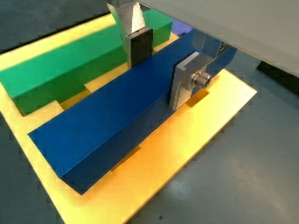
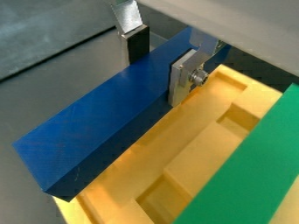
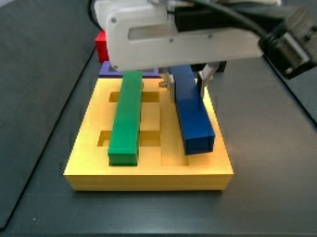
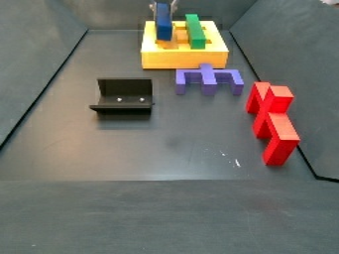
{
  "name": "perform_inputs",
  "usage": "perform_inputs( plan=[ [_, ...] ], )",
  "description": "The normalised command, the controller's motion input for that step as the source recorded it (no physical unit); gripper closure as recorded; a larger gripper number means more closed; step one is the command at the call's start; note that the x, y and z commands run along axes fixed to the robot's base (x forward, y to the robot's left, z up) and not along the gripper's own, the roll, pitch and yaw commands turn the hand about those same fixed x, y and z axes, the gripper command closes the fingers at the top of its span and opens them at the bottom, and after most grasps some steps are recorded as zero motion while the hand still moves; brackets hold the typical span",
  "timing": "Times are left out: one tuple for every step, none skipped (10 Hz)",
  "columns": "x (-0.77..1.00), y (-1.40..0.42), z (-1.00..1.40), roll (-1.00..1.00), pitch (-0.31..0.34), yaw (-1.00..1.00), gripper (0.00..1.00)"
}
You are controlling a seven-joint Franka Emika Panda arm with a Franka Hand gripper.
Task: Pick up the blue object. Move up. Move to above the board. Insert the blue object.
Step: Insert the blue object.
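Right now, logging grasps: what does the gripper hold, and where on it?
The gripper grips the blue bar by its long sides near its middle, over the board.

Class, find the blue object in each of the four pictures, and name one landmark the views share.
Wrist view: blue object runs diagonally across the centre, between the hand's fingers.
Wrist view: blue object again diagonal, centre.
Side view: right of centre, beside the green bar.
Side view: top centre, small.
Shared landmark: the board.
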Motion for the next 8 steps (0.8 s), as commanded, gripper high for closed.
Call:
perform_inputs(
  plan=[
    [-0.09,0.00,-0.17,0.00,-0.043,-0.10,1.00],
    [-0.12,0.00,-0.07,0.00,-0.010,-0.02,1.00],
    [-0.19,0.00,-0.08,0.02,-0.023,-0.03,1.00],
    [-0.17,0.00,-0.15,0.04,-0.044,-0.06,1.00],
    [-0.18,0.00,-0.17,0.02,-0.061,-0.08,1.00],
    [-0.08,-0.06,-0.14,0.00,-0.044,-0.10,1.00],
    [-0.02,-0.09,-0.11,0.00,-0.030,-0.14,1.00],
    [-0.05,-0.11,-0.06,0.01,-0.026,-0.25,1.00]
  ],
)
